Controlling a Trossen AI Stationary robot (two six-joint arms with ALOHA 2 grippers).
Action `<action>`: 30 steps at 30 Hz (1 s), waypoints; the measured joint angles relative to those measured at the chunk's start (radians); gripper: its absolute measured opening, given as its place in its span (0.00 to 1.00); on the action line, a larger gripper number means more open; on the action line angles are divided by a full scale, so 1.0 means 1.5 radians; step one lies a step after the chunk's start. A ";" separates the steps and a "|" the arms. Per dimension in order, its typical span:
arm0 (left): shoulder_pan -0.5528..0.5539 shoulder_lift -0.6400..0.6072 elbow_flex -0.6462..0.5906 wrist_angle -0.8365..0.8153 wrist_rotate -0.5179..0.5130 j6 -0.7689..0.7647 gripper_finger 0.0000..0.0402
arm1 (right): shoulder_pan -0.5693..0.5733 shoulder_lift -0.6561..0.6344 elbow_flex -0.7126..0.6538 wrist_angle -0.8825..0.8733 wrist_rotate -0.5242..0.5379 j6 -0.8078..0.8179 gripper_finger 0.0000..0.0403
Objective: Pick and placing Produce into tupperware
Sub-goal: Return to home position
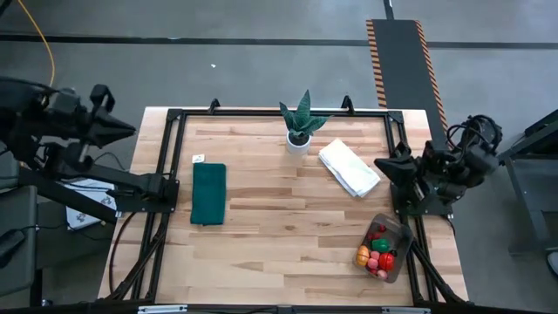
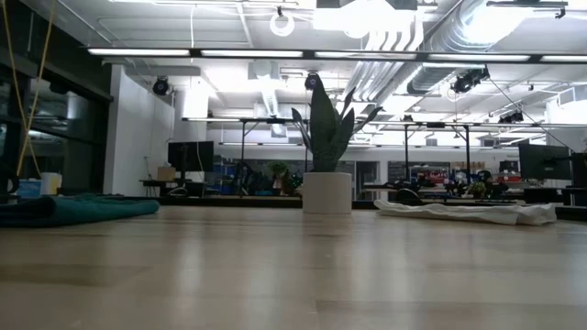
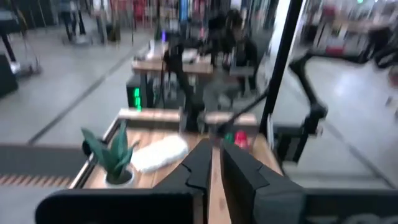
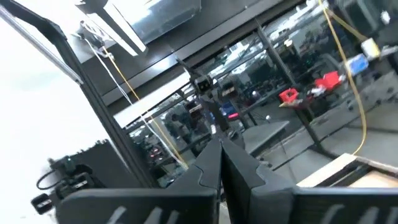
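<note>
The tupperware [image 1: 384, 249], a clear greyish container, stands near the table's right near corner. The produce [image 1: 377, 253] lies inside it: small round red, orange, pink and green pieces. In the left wrist view the produce [image 3: 239, 138] shows far off as red and green spots. My left gripper [image 1: 129, 131] [image 3: 214, 167] hangs shut beyond the table's far left corner, holding nothing. My right gripper [image 1: 381, 163] [image 4: 219, 158] is shut and held over the table's right edge, a little farther back than the tupperware. Neither gripper appears in the low view.
A spiky green plant in a white pot [image 1: 299, 129] [image 2: 326, 188] stands at the far middle of the table. A folded white cloth [image 1: 349, 167] [image 2: 468, 213] lies to its right. A dark green mat [image 1: 208, 194] [image 2: 73, 209] lies on the left part. Bare wood fills the table's middle and near part.
</note>
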 joint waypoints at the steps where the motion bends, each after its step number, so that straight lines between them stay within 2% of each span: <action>1: 0.000 -0.031 -0.035 0.028 0.000 -0.006 0.06 | -0.003 0.000 0.000 0.005 0.000 -0.016 0.00; 5: 0.000 -0.147 -0.208 0.137 0.002 -0.039 0.01 | -0.026 0.000 0.000 0.050 -0.022 -0.127 0.00; 8: 0.000 -0.222 -0.339 0.225 0.019 -0.065 0.02 | -0.060 0.000 0.000 0.077 -0.098 -0.218 0.00; 11: 0.000 -0.274 -0.446 0.296 0.033 -0.073 0.01 | -0.108 0.003 0.000 0.077 -0.172 -0.245 0.00; 13: 0.000 -0.296 -0.503 0.326 0.033 -0.073 0.00 | -0.142 0.002 0.000 0.046 -0.197 -0.217 0.00; 16: 0.000 -0.320 -0.572 0.383 0.042 -0.084 0.01 | -0.203 -0.002 0.000 -0.041 -0.238 -0.116 0.00; 20: 0.000 -0.336 -0.642 0.447 0.065 -0.095 0.00 | -0.290 -0.002 -0.001 -0.150 -0.332 0.017 0.00; 24: 0.000 -0.352 -0.701 0.506 0.066 -0.113 0.00 | -0.336 -0.004 -0.001 -0.184 -0.442 0.070 0.00; 30: 0.000 -0.397 -0.822 0.617 0.035 -0.153 0.00 | -0.343 -0.016 -0.001 -0.289 -0.455 0.099 0.00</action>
